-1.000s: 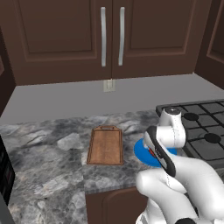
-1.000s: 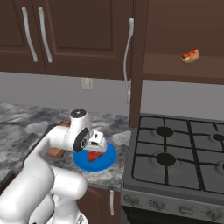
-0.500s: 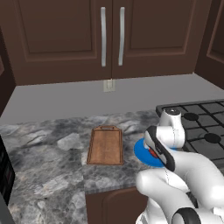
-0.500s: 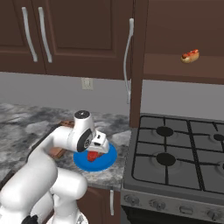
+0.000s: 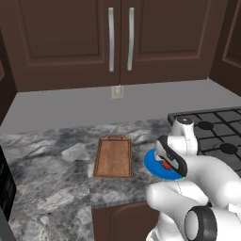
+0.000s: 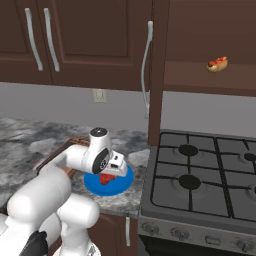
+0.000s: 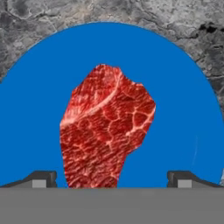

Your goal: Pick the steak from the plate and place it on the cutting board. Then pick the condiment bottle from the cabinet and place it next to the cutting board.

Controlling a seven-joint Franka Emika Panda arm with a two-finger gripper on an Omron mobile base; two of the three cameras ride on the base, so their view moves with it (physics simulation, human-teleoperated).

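While the steak (image 7: 105,131) is seen lying flat on the plate (image 7: 183,87) in the hand view, it sits between the two fingertips (image 7: 41,178) at the bottom edge, nearer the left one, with clear blue showing toward the right one. The jaws are held wide apart, with nothing between the pads. The steak's long axis is noted running from lower centre to upper centre of that frame, leaning slightly right, so it lies roughly across the line joining the tips; its narrower width is what is presented to them.

Right base view: the gripper (image 6: 113,170) is poised directly over the plate (image 6: 125,181), close above the red patch of steak (image 6: 105,179). A straight descent is judged to be what remains before closing.

Left base view: the cutting board (image 5: 113,156) is seen left of the plate (image 5: 153,164) on the grey marbled surface (image 5: 52,188), near but apart.
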